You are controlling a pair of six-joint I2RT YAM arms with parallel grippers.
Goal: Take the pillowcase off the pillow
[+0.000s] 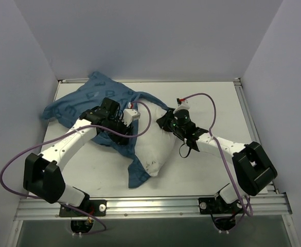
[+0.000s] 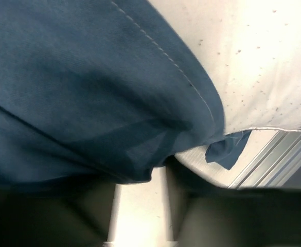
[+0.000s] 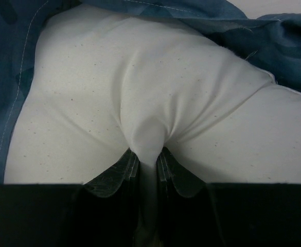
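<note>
The right tool [image 3: 147,154] is closed almost completely on a pinched fold of the pillow [image 3: 140,77] — the white fabric gathers into a narrow ridge that runs down between its two dark fingers. Just ahead of its tips the pillow bulges out plump and bare. The pillowcase [image 3: 6,77] wraps along the pillow's edge to the left of this tool, and more of its blue cloth lies crumpled ahead and to the right. In the top view the right tool [image 1: 166,121] meets the upper end of the pillow [image 1: 155,149], which lies on the desk [image 1: 212,103] between the two tools. The left tool [image 1: 131,114] is just beside the pillow's other side, over the pillowcase [image 1: 83,103]. Most of the blue cloth is heaped behind and beside that tool, and one strip trails along the pillow's near edge. From the left wrist, the left tool [image 2: 140,180] has its jaws partly apart, with a pale gap between them. A dark fold of the pillowcase [image 2: 88,77] hangs right at the tips — whether any of it is caught between them I cannot tell. The speckled white pillow [image 2: 258,62] sits ahead and to the right of this tool.
</note>
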